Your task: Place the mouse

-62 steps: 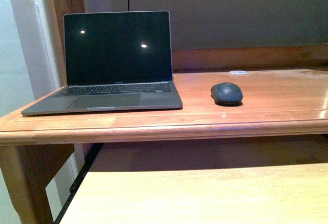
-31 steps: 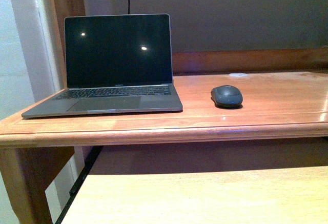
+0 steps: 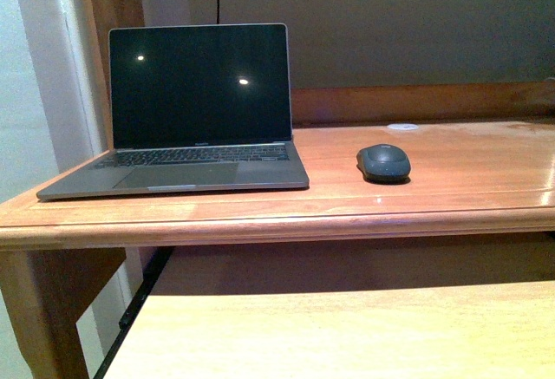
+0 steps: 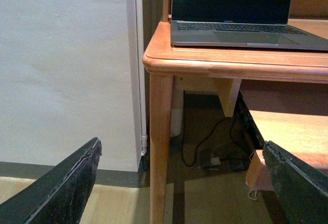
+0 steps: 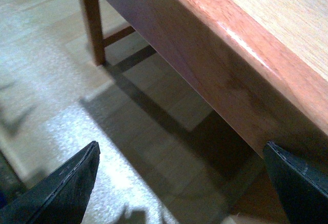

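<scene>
Both claws, left gripper and right gripper, hang spread and empty, well below the mouse, already resting on the desk beside the laptop.

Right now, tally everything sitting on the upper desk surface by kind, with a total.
Open grey laptop with dark screen: 1
Small dark grey oval mouse: 1
Small flat white disc: 1
Total: 3
</scene>
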Motion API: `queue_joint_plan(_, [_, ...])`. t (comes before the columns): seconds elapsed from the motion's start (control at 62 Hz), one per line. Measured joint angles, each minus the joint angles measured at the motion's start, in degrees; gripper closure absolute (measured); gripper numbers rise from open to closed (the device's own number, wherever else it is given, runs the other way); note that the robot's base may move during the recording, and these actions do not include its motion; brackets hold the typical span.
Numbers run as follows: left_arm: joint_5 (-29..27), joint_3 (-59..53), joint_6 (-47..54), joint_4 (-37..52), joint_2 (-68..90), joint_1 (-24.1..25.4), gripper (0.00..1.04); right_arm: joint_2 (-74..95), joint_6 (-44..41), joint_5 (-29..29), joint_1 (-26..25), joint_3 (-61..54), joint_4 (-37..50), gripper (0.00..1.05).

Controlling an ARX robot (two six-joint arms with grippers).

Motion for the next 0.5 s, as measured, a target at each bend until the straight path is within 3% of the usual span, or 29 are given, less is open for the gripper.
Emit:
queue_joint_plan(0.21, [0.00, 0.00, 0.00, 0.00, 0.00, 0.00, 0.08, 12.72, 14.01, 16.72, 9.68, 6.19, 16.52, 0.07])
queue_joint_plan(0.5, [0.00, 0.00, 0.00, 0.00, 0.00, 0.00, 0.08, 25.07, 25.75, 32.89, 15.12, 21.29, 16.70, 0.07])
